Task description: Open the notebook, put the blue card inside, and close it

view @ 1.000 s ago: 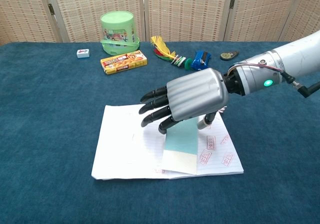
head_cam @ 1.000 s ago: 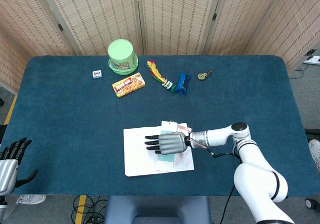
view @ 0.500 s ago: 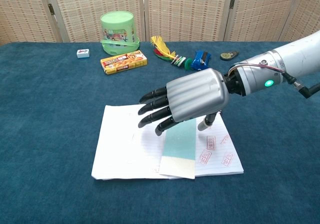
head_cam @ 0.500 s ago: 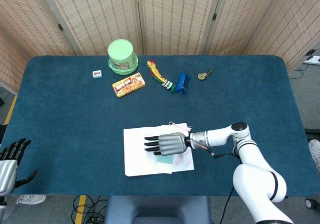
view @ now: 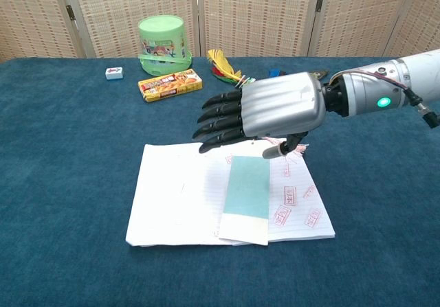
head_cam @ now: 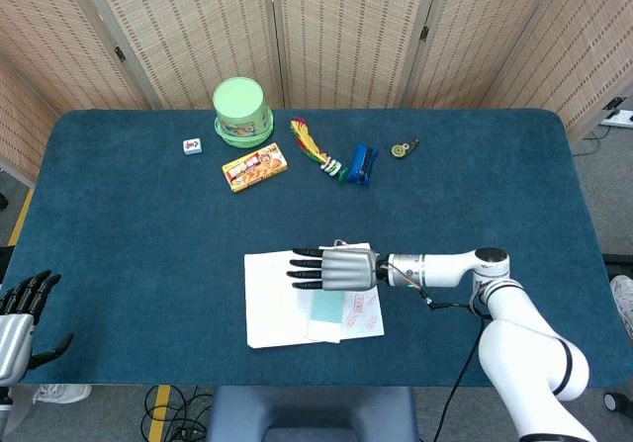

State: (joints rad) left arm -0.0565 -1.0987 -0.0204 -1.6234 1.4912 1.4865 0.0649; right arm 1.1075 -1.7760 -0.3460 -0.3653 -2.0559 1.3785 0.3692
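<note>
The notebook [view: 180, 198] is found lying open and flat on the blue table [view: 62, 156], near the front edge. The blue card [view: 247, 194] is laid on its right-hand page, which is marked with red stamps, and the card's lower edge reaches just past the bottom of the page.

The right hand [view: 271, 114] is held above the upper part of the notebook, palm down, with its fingers [view: 221, 120] extended and pointing toward the robot's left. Nothing is held in it. The card lies just below and in front of the hand and is seen apart from it in the chest view.

The left hand [head_cam: 20, 315] is seen at the table's near left corner, well apart from the notebook, fingers spread and nothing gripped.
</note>
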